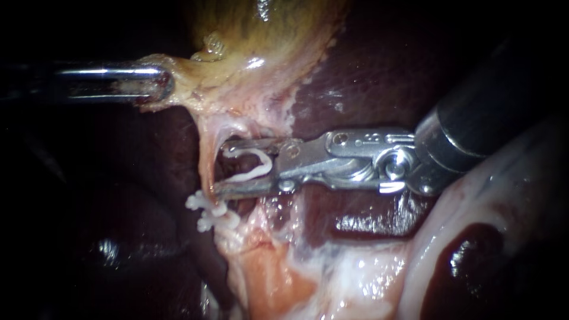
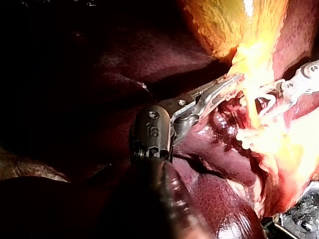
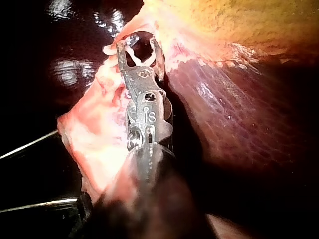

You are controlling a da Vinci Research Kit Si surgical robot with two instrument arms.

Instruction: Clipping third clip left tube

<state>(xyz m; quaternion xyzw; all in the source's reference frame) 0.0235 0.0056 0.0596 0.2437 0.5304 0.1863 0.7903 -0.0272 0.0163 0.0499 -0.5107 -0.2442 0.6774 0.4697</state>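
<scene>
White clip [image 1: 268, 161] sits unclosed in your R instrument [image 1: 218, 169], touched by both jaws, which stand wide with tips at the left tube [image 1: 205, 169], just above two clips [image 1: 207, 210] already on it. L instrument [image 1: 161, 89] is clamped on the gallbladder [image 1: 249, 53]. Advance til tube's fully inside w/ tips showing beyond, then squeeze.

A: How was the endoscope view lit?
B: Brightly at the centre, on the gallbladder [image 1: 261, 41] and the white clip [image 1: 267, 165]; the margins fell into shadow, and wet liver [image 1: 361, 83] threw small highlights.
A: And the wrist views?
B: Harsher. Glare washed out the gallbladder in the left wrist view; specular spots dotted dark tissue in the right.
</scene>
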